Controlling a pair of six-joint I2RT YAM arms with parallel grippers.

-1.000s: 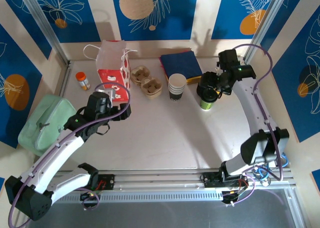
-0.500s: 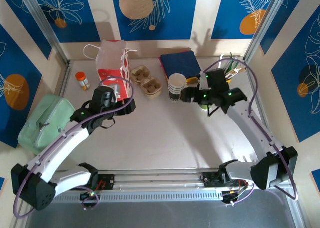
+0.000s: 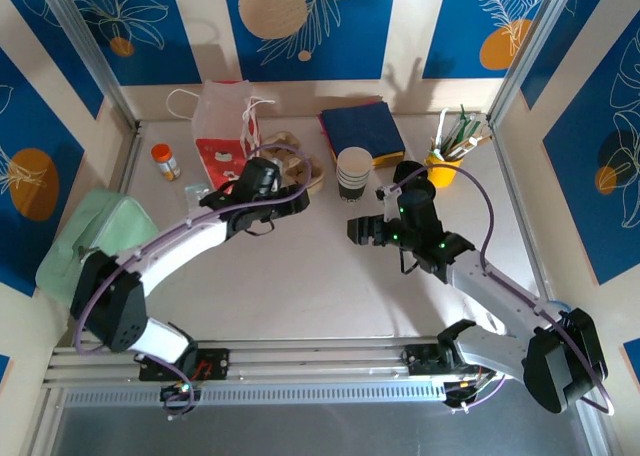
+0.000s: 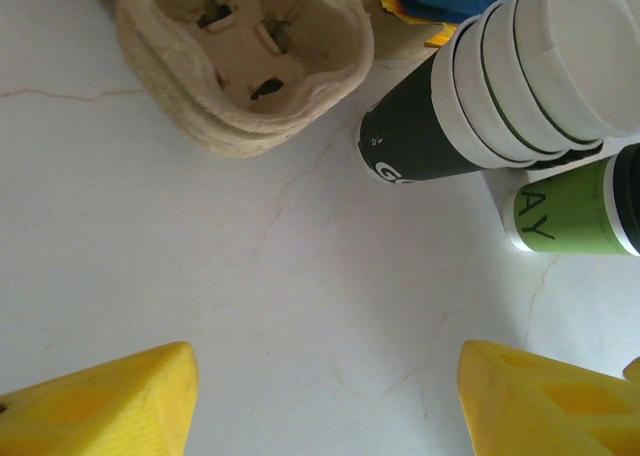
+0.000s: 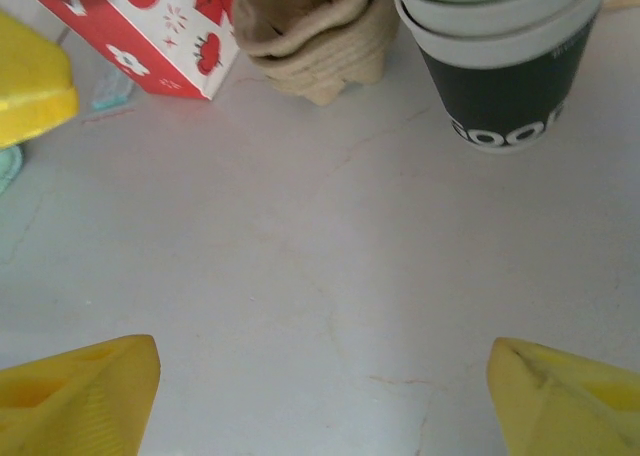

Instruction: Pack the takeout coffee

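The takeout coffee (image 4: 560, 219) stands on the table (image 4: 250, 296), just beside a stack of dark cups (image 4: 470, 126); whether the two touch cannot be told. Its green printed side faces the left wrist camera, and a black band at its top, cut by the frame edge, looks like the lid. As a paper cup it is probably light and thin-walled, so a hard squeeze would dent it or pop the lid. The glossy side may slip under a loose hold. Whether it is filled cannot be seen.

The safest hold is likely across the green body just below the lid, where the rim stiffens the wall, with the fingers approaching from the side away from the stack.

Beyond the stack sits the brown cup carrier (image 4: 245, 56). The left gripper (image 4: 320, 406) has its fingers spread with bare table between them. The right gripper (image 5: 320, 396) is likewise spread wide and holds nothing.
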